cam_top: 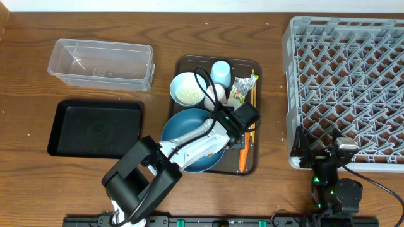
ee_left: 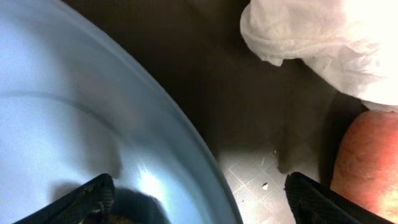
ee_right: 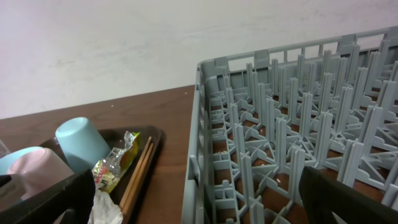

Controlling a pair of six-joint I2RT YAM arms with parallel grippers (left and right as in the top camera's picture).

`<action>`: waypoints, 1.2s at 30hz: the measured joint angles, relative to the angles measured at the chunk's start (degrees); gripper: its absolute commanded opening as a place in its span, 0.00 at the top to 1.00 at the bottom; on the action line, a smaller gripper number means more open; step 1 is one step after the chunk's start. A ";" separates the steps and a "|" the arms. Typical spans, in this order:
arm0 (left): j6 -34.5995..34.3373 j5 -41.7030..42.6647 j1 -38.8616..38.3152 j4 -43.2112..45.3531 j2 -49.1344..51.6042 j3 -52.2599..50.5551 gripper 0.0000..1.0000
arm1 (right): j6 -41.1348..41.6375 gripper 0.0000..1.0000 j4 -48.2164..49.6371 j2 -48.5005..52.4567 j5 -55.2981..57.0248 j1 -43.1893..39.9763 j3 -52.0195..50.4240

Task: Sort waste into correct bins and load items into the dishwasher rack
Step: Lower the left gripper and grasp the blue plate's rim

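1. The left hand is set wide and low over the brown serving tray. Its fingers straddle the rim of the blue dish, one over the dish's inside and the other over the tray floor outside. Nothing is gripped.
2. This straddle is judged to prepare a pinch on the rim, since a broad, shallow dish offers no other hold.
3. The carrot lies just outside the outer finger, and the crumpled napkin lies ahead of the hand on the same side. A crowded closing is therefore judged a risk, as the carrot could be nudged.
4. The right hand is opened wide and carries nothing. It is held raised at the near corner of the dishwasher rack, which fills the space ahead and to its right.
5. Ahead and to that hand's left, the light-blue cup, wrapper and chopsticks are seen on the tray. The hand is judged to be kept aside so the tray is left free for the other arm.
6. The black tray and clear tub sit on the desk, well beyond the dish from the left hand. No waste is seen in either.
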 measured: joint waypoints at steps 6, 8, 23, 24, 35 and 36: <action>-0.02 -0.96 0.00 0.37 0.00 0.00 0.26 | 0.00 0.01 0.00 0.00 0.00 0.00 0.00; -0.15 -1.11 0.00 0.52 0.00 0.00 0.35 | 0.00 0.01 0.00 0.00 0.00 0.00 0.00; 0.04 -1.75 0.00 1.62 1.42 0.00 0.62 | 0.00 0.01 0.00 0.00 0.00 0.00 0.00; -0.02 -1.95 0.00 1.64 1.73 0.00 0.66 | -0.02 0.01 -0.02 0.00 0.00 0.00 0.00; -0.13 -3.69 -0.33 1.38 1.79 0.63 0.91 | 0.00 0.01 -0.02 0.00 0.00 0.00 0.00; -0.02 -3.93 -0.39 1.14 1.77 0.87 0.93 | -0.02 0.01 0.00 0.00 0.00 0.00 0.00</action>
